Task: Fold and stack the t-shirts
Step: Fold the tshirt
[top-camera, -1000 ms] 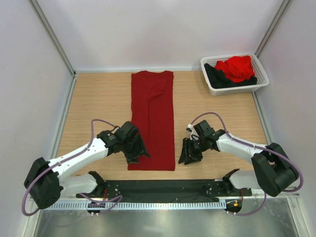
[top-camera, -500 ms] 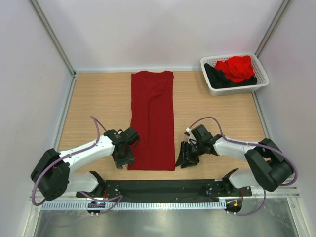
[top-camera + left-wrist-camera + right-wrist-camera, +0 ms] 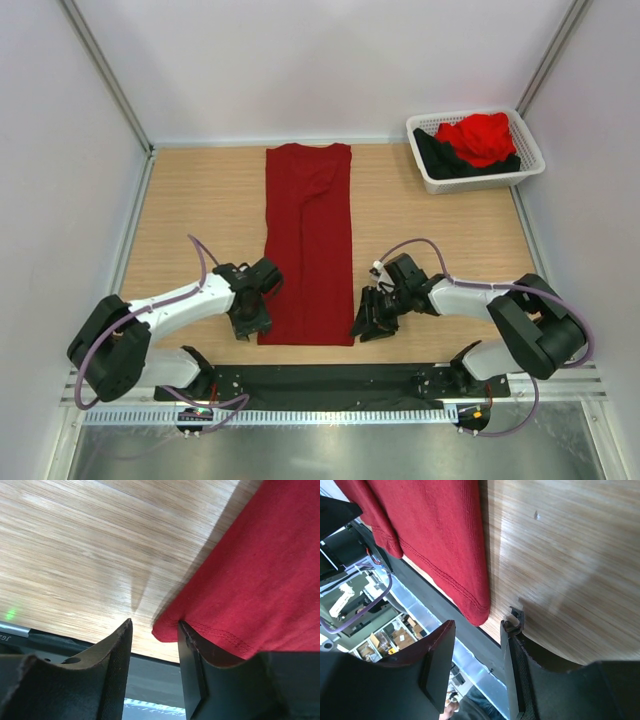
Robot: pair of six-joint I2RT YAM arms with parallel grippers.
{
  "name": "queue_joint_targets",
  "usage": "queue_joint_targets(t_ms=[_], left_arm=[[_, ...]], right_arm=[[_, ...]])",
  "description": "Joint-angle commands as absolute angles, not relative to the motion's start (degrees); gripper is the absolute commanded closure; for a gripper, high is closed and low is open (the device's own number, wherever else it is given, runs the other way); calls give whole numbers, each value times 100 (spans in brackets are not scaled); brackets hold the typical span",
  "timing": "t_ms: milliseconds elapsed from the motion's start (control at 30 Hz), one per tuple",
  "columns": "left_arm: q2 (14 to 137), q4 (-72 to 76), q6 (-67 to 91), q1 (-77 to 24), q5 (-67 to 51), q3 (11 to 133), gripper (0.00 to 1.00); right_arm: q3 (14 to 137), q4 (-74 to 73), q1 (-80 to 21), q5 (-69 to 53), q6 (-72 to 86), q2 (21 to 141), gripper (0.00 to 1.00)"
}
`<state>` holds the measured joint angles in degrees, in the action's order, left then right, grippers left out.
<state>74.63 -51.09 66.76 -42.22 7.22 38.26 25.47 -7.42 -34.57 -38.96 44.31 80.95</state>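
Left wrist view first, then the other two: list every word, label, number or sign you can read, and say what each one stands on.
Dark strip at the table's near edge, left wrist view: a scrap of white lettering, cut off by the frame, unreadable.
Dark crimson t-shirt: no print or label showing.
White basket: no lettering visible.
No text can be read in full in any view.

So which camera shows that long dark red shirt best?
The top external view: the whole dark red shirt lies there as one long strip. The left wrist view shows only its near left corner, the right wrist view only its near right corner and hem.
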Motion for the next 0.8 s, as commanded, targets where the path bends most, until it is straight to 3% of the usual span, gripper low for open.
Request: queue_joint_targets(t_ms=[0, 100, 767], left_arm=[[7269, -4992, 6636, -4184, 650, 3823, 56], [7129, -5027, 6688, -4184, 606, 3823, 50], [7128, -4667, 6750, -4184, 501, 3463, 47]], right_arm=[[2461, -685, -3542, -3674, 4526, 8200, 51], [2505, -1026, -3568, -3508, 4570, 8095, 53], [2575, -1116, -3726, -2830, 5335, 8446, 57]])
